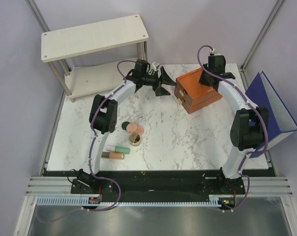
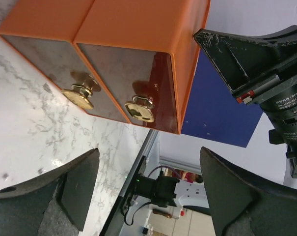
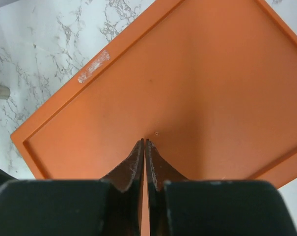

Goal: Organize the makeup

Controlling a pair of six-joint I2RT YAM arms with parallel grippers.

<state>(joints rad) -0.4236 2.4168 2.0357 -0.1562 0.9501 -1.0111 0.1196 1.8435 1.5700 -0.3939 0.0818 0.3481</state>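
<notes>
The makeup lies in a cluster at the table's left front: a dark green disc (image 1: 125, 126), two peach-pink discs (image 1: 135, 129), a gold-rimmed jar (image 1: 135, 140), a mint-green tube (image 1: 121, 149) and a tan tube (image 1: 113, 155). I see only one green disc. My left gripper (image 1: 163, 82) is open and empty, far from the makeup, facing the orange drawer box (image 1: 197, 90). In the left wrist view the gripper (image 2: 148, 191) looks at two shut drawers with gold handles (image 2: 141, 108). My right gripper (image 3: 145, 142) is shut, with its tips down on the box top (image 3: 197, 88).
A blue binder (image 1: 271, 105) stands at the right table edge, to the right of the box. A white two-level shelf (image 1: 94, 37) stands at the back left. The left arm's elbow (image 1: 103, 114) is close to the makeup.
</notes>
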